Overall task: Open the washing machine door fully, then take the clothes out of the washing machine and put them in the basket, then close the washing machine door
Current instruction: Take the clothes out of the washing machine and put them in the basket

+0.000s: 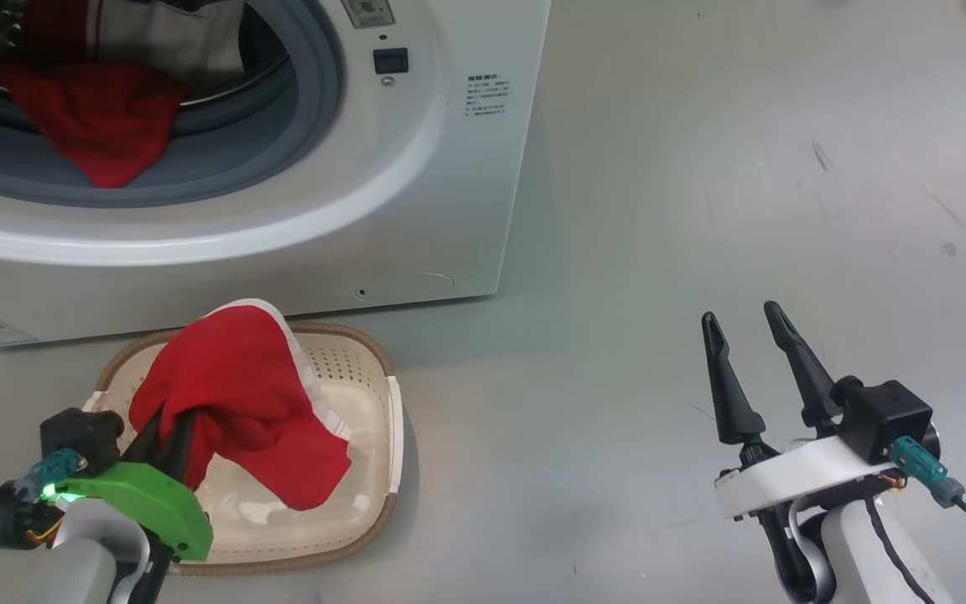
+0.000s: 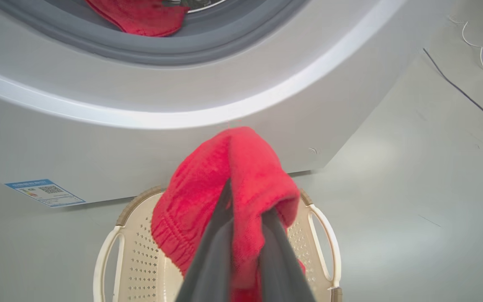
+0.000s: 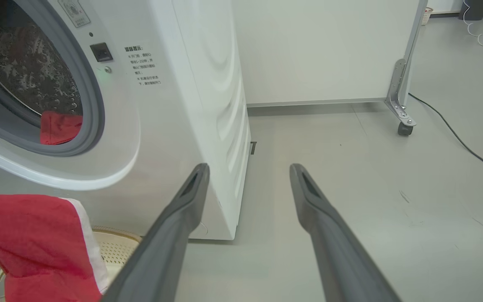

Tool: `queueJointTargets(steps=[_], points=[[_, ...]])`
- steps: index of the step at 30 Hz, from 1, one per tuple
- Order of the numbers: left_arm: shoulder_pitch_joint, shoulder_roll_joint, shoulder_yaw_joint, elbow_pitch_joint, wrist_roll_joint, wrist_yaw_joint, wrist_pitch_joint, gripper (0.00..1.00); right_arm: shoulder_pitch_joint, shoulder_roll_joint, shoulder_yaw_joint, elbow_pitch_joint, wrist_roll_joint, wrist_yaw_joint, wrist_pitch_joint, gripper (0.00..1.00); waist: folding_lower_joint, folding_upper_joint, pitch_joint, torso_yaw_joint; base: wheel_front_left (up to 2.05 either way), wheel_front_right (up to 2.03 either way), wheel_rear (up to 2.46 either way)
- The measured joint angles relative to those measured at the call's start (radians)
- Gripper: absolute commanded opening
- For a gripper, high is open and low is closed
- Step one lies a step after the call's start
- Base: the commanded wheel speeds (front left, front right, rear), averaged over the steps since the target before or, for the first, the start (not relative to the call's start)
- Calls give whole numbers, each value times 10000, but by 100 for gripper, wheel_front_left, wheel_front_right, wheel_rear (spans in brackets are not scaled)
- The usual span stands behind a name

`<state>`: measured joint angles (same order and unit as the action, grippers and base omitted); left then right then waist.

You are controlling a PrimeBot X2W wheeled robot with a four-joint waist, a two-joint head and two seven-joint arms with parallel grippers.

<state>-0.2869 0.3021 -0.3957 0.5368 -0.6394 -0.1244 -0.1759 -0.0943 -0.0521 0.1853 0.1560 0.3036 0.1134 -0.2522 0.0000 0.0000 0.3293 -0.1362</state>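
Hanging over the basket (image 1: 396, 419) right now is one of the red garments (image 1: 240, 377), pinched tight in the left jaws. Its lower end droops into the basket and the top bunches up over the fingers (image 2: 212, 260). The basket sits on the floor (image 1: 617, 335) just in front of the washing machine (image 1: 416, 168). The right jaws are spread wide and holding nothing, parked well off to the side over the floor.

What I'd worry about — the cloth is draped over both left fingers, so on release it could cling and get dragged back out as the arm lifts. Most of the bulk sits toward the basket's left side too, so a sloppy drop might leave it slumped over the rim. The basket looks light, and a snag could tug it along.

Another red piece (image 1: 97, 126) is lolling over the grey seal (image 1: 315, 109) of the drum mouth — it could slide onto the floor, or get trapped if the door shuts first.
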Motion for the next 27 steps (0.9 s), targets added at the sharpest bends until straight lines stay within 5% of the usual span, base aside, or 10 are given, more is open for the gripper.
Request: queueJointTargets(steps=[27], points=[[-1192, 594, -188, 2349, 163, 0, 533, 0, -687, 73, 481, -211, 94, 81, 0, 100, 0, 0, 1924, -1895, 0, 0, 0]])
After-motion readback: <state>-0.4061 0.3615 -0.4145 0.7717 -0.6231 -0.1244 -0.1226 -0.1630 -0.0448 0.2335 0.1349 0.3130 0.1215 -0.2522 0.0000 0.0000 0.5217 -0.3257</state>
